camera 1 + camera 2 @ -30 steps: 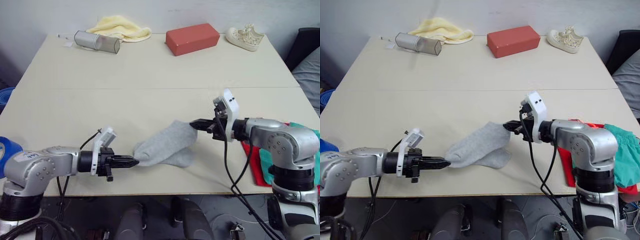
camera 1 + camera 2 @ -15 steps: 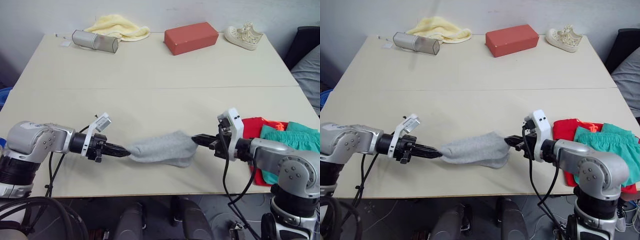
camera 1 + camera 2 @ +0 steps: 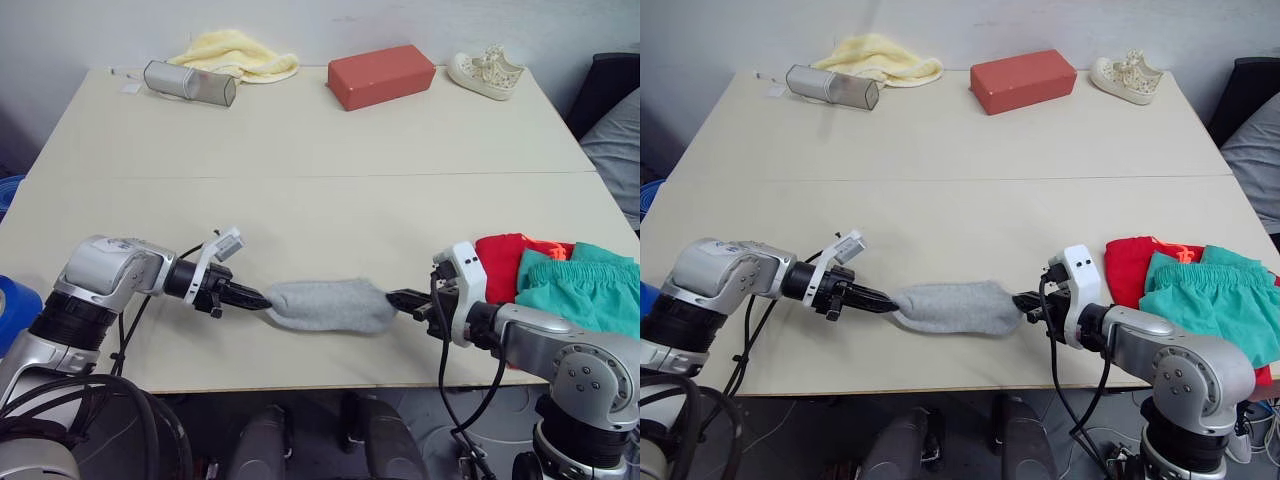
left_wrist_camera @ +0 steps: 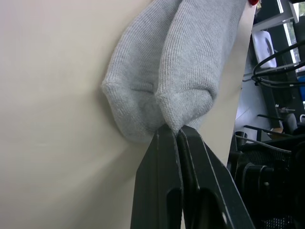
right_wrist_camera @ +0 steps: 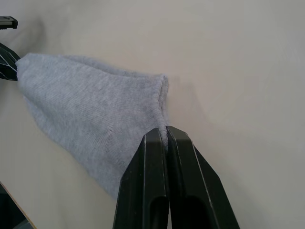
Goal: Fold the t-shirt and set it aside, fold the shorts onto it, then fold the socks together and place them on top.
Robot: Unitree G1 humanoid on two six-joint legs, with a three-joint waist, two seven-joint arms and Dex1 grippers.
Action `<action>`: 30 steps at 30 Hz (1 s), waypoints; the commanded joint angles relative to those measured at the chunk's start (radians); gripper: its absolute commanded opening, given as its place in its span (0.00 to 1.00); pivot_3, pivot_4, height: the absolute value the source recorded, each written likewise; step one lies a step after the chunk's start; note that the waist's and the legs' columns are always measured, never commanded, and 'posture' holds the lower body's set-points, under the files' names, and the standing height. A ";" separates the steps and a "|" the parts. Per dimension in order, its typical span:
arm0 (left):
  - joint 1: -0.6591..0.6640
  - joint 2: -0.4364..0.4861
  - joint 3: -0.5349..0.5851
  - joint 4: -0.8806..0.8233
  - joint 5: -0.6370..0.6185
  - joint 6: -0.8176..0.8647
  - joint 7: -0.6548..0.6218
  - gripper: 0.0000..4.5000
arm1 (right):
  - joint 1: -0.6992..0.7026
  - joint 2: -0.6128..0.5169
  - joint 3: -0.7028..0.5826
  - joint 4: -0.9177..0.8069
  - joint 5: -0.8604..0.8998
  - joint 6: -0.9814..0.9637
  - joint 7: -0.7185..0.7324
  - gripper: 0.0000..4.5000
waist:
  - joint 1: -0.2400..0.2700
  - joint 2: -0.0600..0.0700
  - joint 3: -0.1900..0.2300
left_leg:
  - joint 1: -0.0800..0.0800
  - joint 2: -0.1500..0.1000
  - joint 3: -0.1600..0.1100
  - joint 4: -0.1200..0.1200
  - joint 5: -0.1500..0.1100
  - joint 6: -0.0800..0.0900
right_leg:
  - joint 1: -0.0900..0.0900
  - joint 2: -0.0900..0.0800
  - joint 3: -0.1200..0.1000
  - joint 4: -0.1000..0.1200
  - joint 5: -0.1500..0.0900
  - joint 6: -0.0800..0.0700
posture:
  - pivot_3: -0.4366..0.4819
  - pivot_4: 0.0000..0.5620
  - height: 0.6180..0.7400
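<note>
The socks (image 3: 330, 306), laid one on the other as a single grey bundle, are stretched low over the near part of the desk (image 3: 300, 140), roughly midway between the two arms. One end is pinched by the left gripper (image 3: 252, 297), whose jaws are closed on the knit at the rounded tips, as is seen plainly in the left wrist view; the other end is pinched by the right gripper (image 3: 403, 298), its jaws closed on the hem. To the robot's right, at the near right corner of the desk, the t-shirt (image 3: 505, 255) is seen lying folded with the shorts (image 3: 575, 285) set on it, so the final step is judged to be under way. The socks are judged to be very light, soft and limp: no shape will be kept unless tension is held at both ends, and sagging is to be expected in the middle. The knit offers friction, so slipping is thought unlikely, and nothing here is fragile. A hold on both layers at each end is advised, since one sock could otherwise be shed on the way to the pile. A pale yellow cloth (image 3: 238, 52), a metal cylinder (image 3: 190, 82), a red box (image 3: 382, 76) and a cream shoe (image 3: 488, 73) are left along the far edge, well apart.
</note>
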 commanded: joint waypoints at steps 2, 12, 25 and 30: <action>-0.031 -0.015 -0.003 0.030 0.043 -0.025 -0.022 0.01 | 0.012 0.009 -0.013 -0.030 0.015 0.003 -0.004 0.00 | 0.001 0.000 0.000 | 0.000 0.000 0.000 0.000 0.000 0.000 | 0.000 0.000 0.000 0.000 0.000 0.000 | 0.48 0.27 1.00; -0.019 -0.033 0.044 0.044 0.075 -0.052 -0.018 0.01 | 0.025 0.001 0.019 -0.013 0.001 -0.055 -0.003 0.00 | 0.000 0.000 0.000 | 0.000 0.000 0.000 0.002 0.000 0.000 | 0.000 0.001 0.001 0.001 0.000 0.000 | 0.48 0.27 1.00; 0.140 -0.064 0.308 -0.056 0.031 -0.274 0.033 0.61 | 0.117 -0.168 -0.001 -0.033 -0.007 -0.413 0.221 0.61 | 0.000 0.000 0.000 | -0.001 0.000 0.000 0.008 0.000 0.001 | 0.000 0.000 0.001 0.006 0.000 0.001 | 0.48 0.27 1.00; 0.188 -0.147 0.342 -0.172 -0.004 -0.378 0.016 0.39 | 0.153 -0.174 0.170 -0.025 -0.088 -0.667 0.309 0.30 | 0.003 -0.001 0.000 | 0.001 0.001 -0.001 0.009 -0.001 0.001 | 0.003 0.001 0.001 0.006 0.000 0.001 | 0.48 0.27 1.00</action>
